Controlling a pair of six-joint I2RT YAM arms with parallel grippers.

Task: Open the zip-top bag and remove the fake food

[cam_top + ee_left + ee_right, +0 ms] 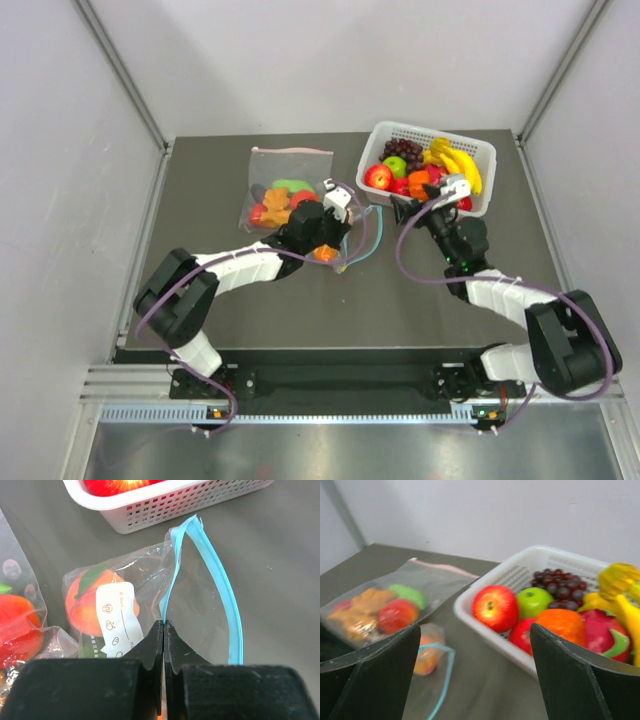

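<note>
Left wrist view puts me right over the black left gripper [164, 630], clenched tight on one lip of the small clear plastic zip-top bag [200, 615], just beside its teal-blue zip strip [227, 597]. The strip bows out in a loop, so the mouth is parted. I take the pinch as an anchor, holding one side fixed over the dark grey bench [330, 310] so the other arm can work the opening. Inside, a glossy orange plastic fruit [80, 605] sits at the closed end, at about 9 o'clock from the pinch.

From the top view, the bag lies mid-bench. The right gripper [408, 207] hangs at about 3 o'clock of it, released, fingers spread wide with nothing between them. Its own camera looks past both fingers at the bag's loop and the fruit. To my eye it is still off to the side of the mouth, not yet in it.

Room is tight on two sides. The white slotted plastic basket [487, 185] of fruit sits at 1 o'clock, its wall near the mouth's far tip. The larger clear bag with a pink-red strip [290, 178] lies just beside at 10 o'clock. From 4 to 7 o'clock the bench is bare, which looks the better way to draw the fruit out. The grey walls stand well apart.
</note>
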